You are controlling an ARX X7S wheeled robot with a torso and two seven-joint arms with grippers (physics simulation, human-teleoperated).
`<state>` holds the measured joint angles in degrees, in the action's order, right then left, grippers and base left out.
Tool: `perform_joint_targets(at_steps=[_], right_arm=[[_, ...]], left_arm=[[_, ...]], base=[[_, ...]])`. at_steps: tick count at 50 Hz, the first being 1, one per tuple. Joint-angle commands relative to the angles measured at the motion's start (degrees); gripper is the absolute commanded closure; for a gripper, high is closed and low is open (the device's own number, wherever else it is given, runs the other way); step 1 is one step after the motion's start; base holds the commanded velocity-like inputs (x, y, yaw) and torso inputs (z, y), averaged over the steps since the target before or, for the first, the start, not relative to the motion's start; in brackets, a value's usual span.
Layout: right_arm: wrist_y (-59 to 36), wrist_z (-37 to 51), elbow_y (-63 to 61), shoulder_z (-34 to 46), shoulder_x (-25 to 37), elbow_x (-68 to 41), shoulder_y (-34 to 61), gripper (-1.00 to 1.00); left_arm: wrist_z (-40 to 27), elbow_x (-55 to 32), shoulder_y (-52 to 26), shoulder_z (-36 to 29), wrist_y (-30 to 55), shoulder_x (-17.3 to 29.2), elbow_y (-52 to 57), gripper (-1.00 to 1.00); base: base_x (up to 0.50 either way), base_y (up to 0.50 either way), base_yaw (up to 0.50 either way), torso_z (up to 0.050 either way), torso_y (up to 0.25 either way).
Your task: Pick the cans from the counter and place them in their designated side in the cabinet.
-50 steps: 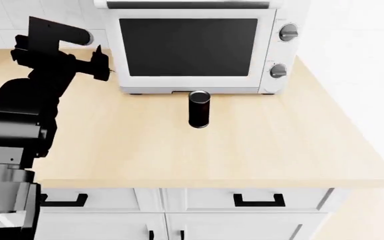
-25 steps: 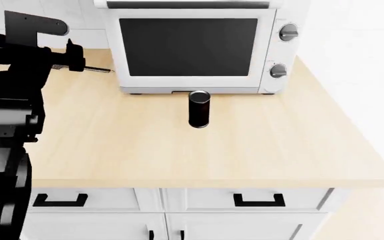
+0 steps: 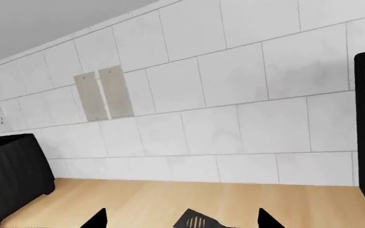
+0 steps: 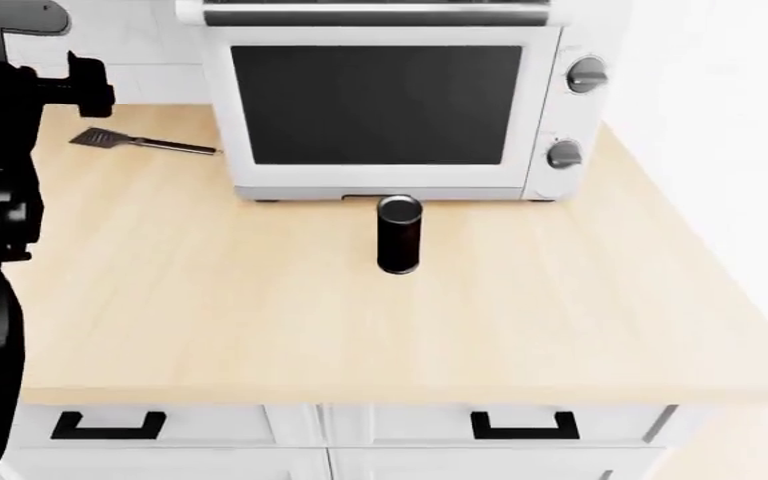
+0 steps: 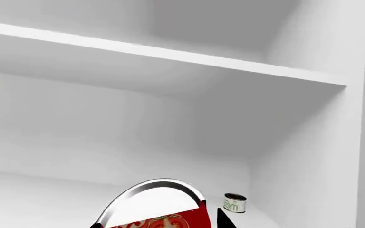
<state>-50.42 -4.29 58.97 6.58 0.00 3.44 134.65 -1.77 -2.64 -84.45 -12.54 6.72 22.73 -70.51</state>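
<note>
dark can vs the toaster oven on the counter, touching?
Apart. The head view shows the dark can upright just in front of the toaster oven, with a strip of bare counter between the can's base and the oven's base.

No readable text anywhere; the small can in the cabinet bears pale lettering (too blurred to read).

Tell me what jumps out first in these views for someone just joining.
The dark can stands alone mid-counter, just in front of the big white toaster oven. In the right wrist view, the red can sits right at the right gripper, inside a white cabinet with a small can at the back. A spatula lies left of the oven.
</note>
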Motion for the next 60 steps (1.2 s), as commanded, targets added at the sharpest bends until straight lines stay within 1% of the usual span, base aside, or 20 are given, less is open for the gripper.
perform_joint_targets(at_steps=[1,11,36,47,54,60], right_arm=[[0.22,-0.41,-0.41,0.28,0.01,0.50,0.35,1.00],[0.22,-0.41,-0.41,0.28,0.01,0.50,0.35,1.00],[0.22,-0.41,-0.41,0.28,0.01,0.50,0.35,1.00],[0.22,-0.41,-0.41,0.28,0.01,0.50,0.35,1.00],[0.22,-0.41,-0.41,0.28,0.01,0.50,0.35,1.00],[0.22,-0.41,-0.41,0.28,0.01,0.50,0.35,1.00]], left_arm=[[-0.75,-2.37,5.16,2.81,9.28,3.70,14.98,-1.00],[-1.65,-3.01,6.78,3.82,11.69,4.94,18.87,-1.00],[-2.08,-3.48,7.71,4.48,13.20,5.87,20.69,-1.00],[-2.19,-3.08,6.93,4.21,10.81,5.45,17.26,-1.00],[-2.39,-3.41,7.97,4.58,12.25,6.00,19.58,-1.00],[-2.85,-4.21,10.08,5.48,14.76,6.82,23.81,-1.00]], base=[[0.22,0.00,0.00,0.000,0.000],[0.25,0.00,0.00,0.000,0.001],[0.26,0.00,0.00,0.000,0.001],[0.26,0.00,0.00,0.000,0.002],[0.27,0.00,0.00,0.000,0.000],[0.26,0.00,0.00,0.000,0.002]])
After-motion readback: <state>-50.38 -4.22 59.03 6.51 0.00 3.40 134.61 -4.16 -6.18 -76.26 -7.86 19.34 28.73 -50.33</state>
